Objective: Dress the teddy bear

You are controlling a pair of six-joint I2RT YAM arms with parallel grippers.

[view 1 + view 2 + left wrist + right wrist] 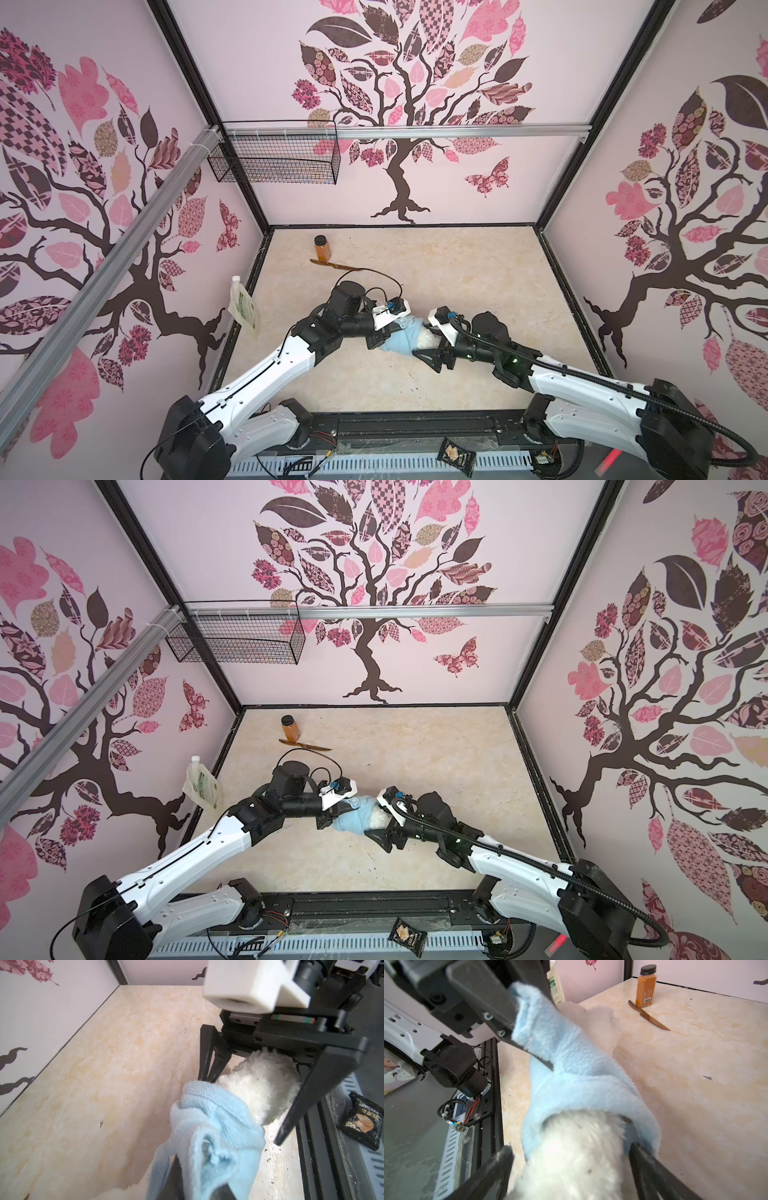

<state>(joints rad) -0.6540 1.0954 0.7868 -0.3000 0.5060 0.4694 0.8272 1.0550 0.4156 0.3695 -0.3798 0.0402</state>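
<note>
My left gripper (199,1180) is clamped narrow on a bunched fold of the light blue shirt (214,1126); the right wrist view shows the cloth pinched flat btw its two black fingers (483,1001). My right gripper (242,1110) stands wide, w/ one finger (307,1093) on each side of the teddy bear (428,341) and white fur filling the gap. The pads aren't pressing in as far as I can see. The bear hangs over approx mid-worktop (457,270), a bit nearer the front edge than the back, long axis running left-right btw my two wrists. The shirt wraps the bear's middle, and bare white plush sticks out toward my right gripper. Head and face are hidden, so I can't tell which end is which, but the bear hangs well clear of the surface. Elsewhere there is a spice jar (322,246) upright near the back-left corner and a brown knife (332,264) flat just in front of it. A pouch (243,305) leans at the left edge, and a black packet (456,455) sits on the front rail.
</note>
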